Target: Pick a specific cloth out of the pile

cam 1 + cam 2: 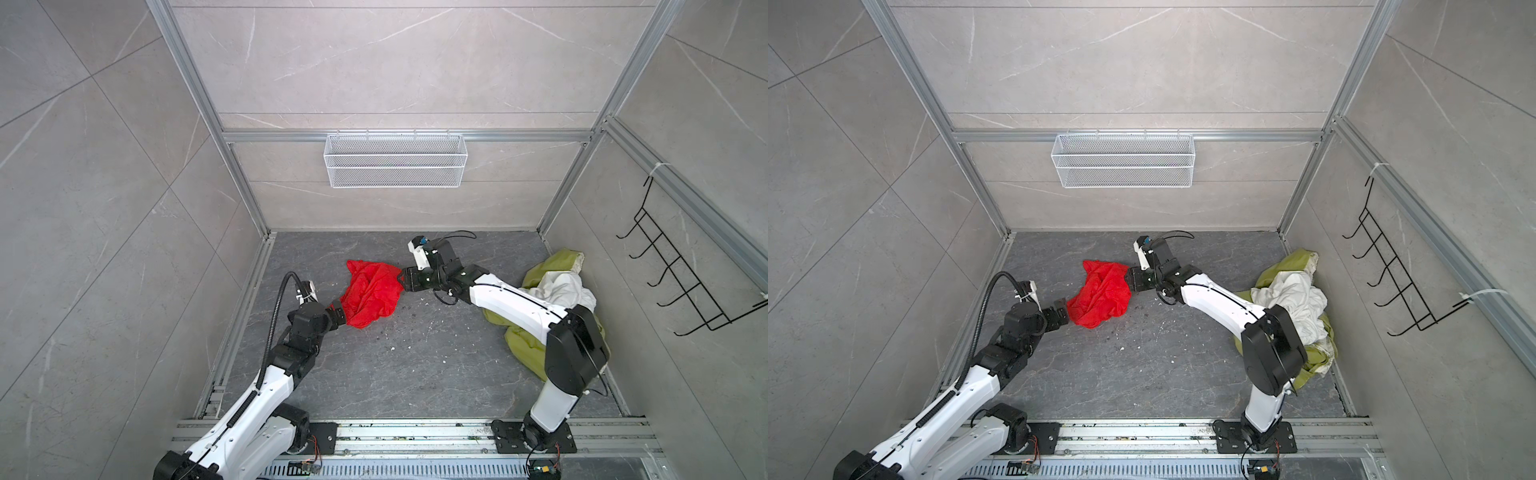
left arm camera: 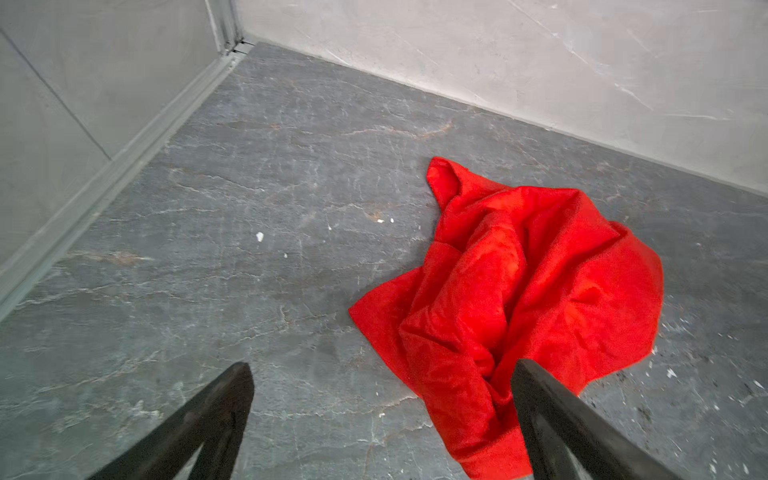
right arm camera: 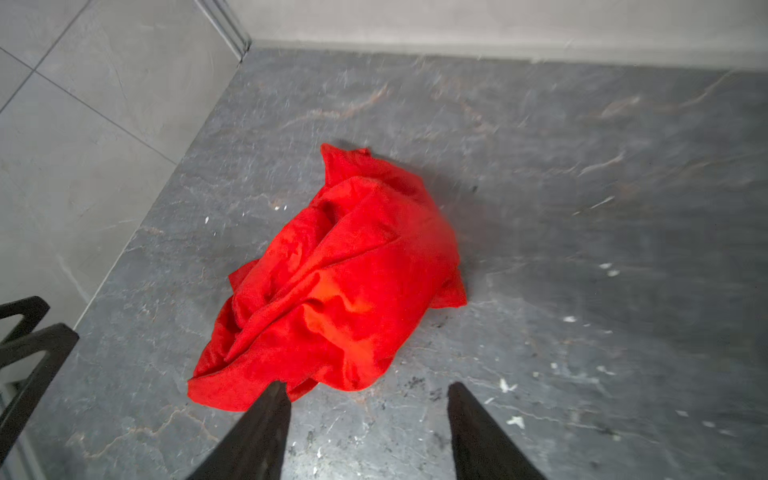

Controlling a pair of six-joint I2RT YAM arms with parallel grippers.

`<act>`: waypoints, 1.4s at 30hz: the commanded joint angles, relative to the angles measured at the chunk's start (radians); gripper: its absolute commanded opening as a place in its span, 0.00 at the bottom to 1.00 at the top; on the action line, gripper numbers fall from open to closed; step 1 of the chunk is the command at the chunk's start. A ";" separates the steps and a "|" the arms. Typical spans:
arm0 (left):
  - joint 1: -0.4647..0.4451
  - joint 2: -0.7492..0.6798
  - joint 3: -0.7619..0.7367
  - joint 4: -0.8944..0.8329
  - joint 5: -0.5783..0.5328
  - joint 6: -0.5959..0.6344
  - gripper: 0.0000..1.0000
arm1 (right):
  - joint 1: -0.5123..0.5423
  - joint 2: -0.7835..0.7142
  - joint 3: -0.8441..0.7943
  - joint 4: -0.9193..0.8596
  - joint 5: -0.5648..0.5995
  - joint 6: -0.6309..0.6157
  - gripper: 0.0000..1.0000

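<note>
The cloth (image 1: 372, 293) is lying all crumpled on the dark desk (image 1: 415, 365), a bit left of the middle. It is bright red and nothing is lying on top of it.

My left arm (image 1: 266, 395) is reaching to the near left edge of the cloth. The left jaws are standing wide apart with nothing between them. In the left wrist view one finger (image 2: 552, 415) is showing in front of the cloth (image 2: 519, 291), and the other finger (image 2: 216, 415) is hanging over bare desk. I cannot tell if they are touching the cloth.

My right arm (image 1: 511, 303) is reaching across to the far right edge of the cloth. The right jaws are standing apart too, and they are holding nothing. In the right wrist view the cloth (image 3: 340, 282) is lying just past their tips.

The pile (image 1: 1296, 291) is sitting by the right wall, well apart from the cloth. The white cloth (image 1: 569, 291) is lying on top of the green cloth (image 1: 557, 259), and my right arm is hiding part of them.

Little white crumbs (image 1: 409, 345) are lying on the desk near the cloth.
</note>
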 commanded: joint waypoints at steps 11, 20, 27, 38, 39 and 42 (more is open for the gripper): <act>0.062 0.245 0.149 0.011 -0.123 0.247 0.96 | -0.015 -0.313 -0.544 0.743 0.470 -0.522 0.75; 0.249 0.326 -0.015 0.322 0.091 0.420 0.90 | -0.290 -0.478 -0.832 0.770 0.410 -0.443 0.92; 0.291 0.462 -0.050 0.540 0.158 0.420 0.87 | -0.372 -0.343 -0.933 1.017 0.394 -0.437 0.90; 0.381 0.548 -0.150 0.838 0.244 0.428 0.86 | -0.434 -0.425 -1.002 0.998 0.286 -0.388 0.91; 0.400 0.553 -0.168 0.871 0.262 0.412 0.86 | -0.434 -0.427 -0.998 0.985 0.282 -0.388 0.91; 0.406 0.561 -0.189 0.911 0.273 0.407 0.86 | -0.434 -0.432 -1.008 0.997 0.286 -0.386 0.91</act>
